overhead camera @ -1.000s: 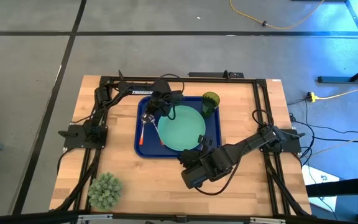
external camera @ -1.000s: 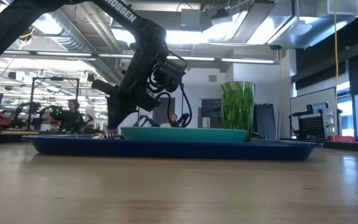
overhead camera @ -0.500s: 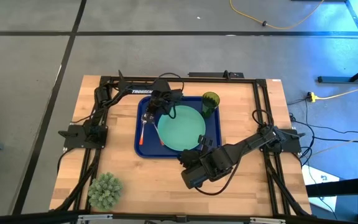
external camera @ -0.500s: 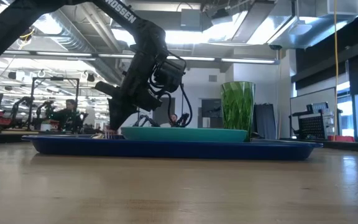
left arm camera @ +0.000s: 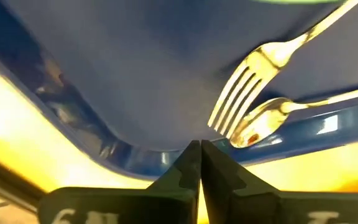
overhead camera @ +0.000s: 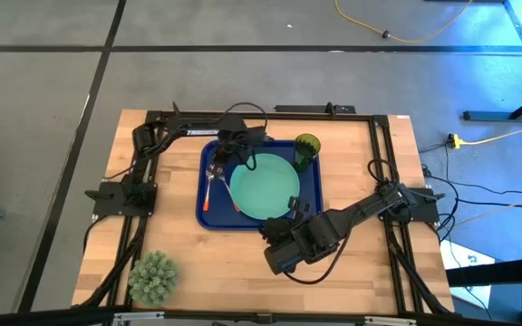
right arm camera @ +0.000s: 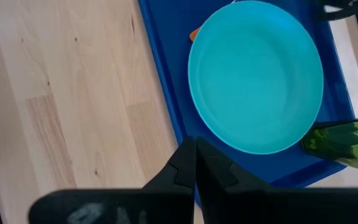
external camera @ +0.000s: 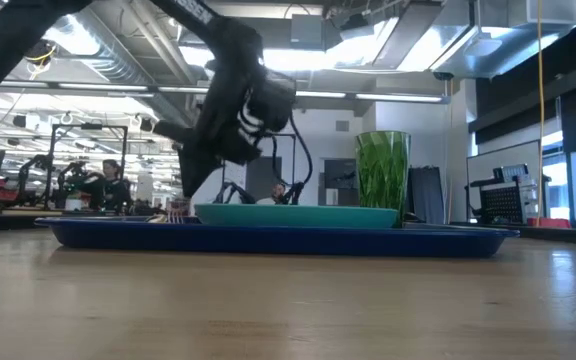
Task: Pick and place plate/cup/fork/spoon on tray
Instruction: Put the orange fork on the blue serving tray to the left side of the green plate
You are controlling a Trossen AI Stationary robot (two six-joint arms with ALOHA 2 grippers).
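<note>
On tray [overhead camera: 208, 214], plate [overhead camera: 265, 185], fork [left arm camera: 248, 79], spoon [left arm camera: 267, 116]

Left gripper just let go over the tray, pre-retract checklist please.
1. Left gripper shut and empty: ok.
2. Fork and spoon lying in the tray, heads overlapping: ok.
3. Plate in the tray: ok.
4. Cup upright at the tray's corner: ok.
5. Left gripper clear above the cutlery: cannot tell.
6. Right gripper shut, parked beside the tray's near edge: ok.
</note>
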